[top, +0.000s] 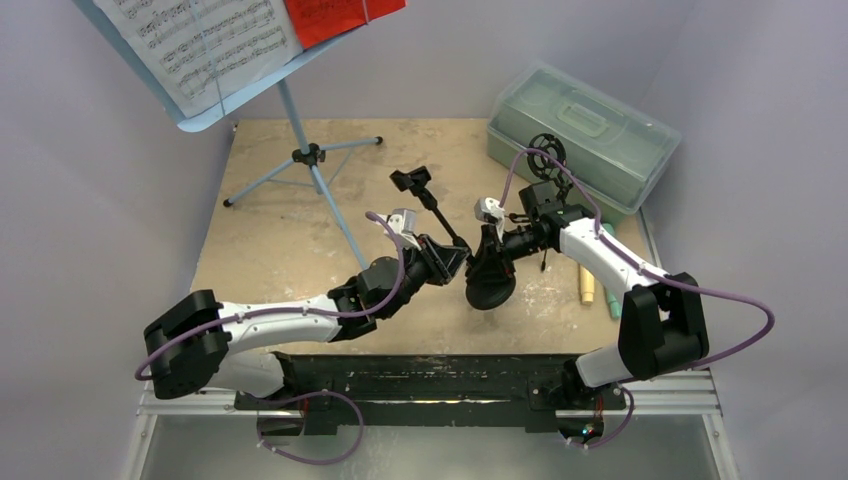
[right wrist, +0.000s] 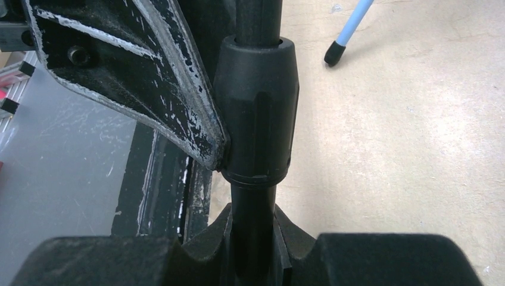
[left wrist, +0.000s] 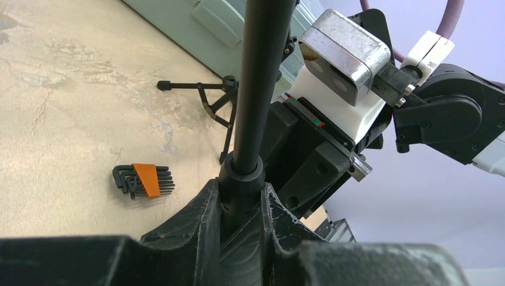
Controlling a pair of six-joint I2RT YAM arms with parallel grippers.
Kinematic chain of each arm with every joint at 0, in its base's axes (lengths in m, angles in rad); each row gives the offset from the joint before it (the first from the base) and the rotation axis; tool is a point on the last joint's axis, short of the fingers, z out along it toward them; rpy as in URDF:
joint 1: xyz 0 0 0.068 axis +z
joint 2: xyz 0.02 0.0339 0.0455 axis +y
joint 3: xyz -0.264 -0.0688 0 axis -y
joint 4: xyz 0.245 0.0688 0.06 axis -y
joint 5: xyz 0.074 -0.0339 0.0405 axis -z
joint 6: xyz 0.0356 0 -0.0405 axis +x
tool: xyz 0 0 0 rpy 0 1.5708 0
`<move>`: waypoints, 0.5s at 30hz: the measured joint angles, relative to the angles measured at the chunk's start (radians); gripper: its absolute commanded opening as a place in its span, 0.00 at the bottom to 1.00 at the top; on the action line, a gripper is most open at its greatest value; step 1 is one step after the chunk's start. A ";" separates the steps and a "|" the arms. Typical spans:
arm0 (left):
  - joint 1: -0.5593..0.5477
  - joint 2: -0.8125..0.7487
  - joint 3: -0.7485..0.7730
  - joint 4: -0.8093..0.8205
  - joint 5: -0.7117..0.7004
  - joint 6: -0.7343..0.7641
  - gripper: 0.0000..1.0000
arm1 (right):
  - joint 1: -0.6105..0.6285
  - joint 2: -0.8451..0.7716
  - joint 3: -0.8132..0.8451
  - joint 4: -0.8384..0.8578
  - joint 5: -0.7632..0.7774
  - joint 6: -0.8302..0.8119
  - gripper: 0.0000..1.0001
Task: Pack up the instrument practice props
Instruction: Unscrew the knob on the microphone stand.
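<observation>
A black mic holder with a round base hangs tilted over the table's middle, its clip end pointing to the far left. My left gripper is shut on its pole at the collar. My right gripper is shut on the same pole just below that collar. In the wrist views the left gripper and the right gripper both press on the pole. The pale-blue rack with white pages and a red page stands far left on tripod legs.
A translucent grey-green case lies shut at the far right, with a second black holder on tripod legs in front of it. Cream and teal recorders lie beside the right arm. A hex key set lies on the table.
</observation>
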 measured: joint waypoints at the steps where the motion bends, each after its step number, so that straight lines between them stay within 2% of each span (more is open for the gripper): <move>1: 0.000 0.000 0.000 -0.001 0.000 0.001 0.10 | 0.000 0.000 0.000 0.002 0.002 0.002 0.00; 7: 0.002 -0.018 -0.023 0.042 0.025 0.042 0.64 | 0.000 -0.004 0.000 0.001 -0.001 -0.011 0.00; 11: 0.011 -0.097 -0.051 0.106 0.094 0.124 0.81 | -0.002 -0.008 0.000 -0.008 -0.002 -0.029 0.00; 15: 0.032 -0.188 -0.097 0.151 0.183 0.195 0.87 | -0.002 -0.008 0.000 -0.027 -0.003 -0.054 0.00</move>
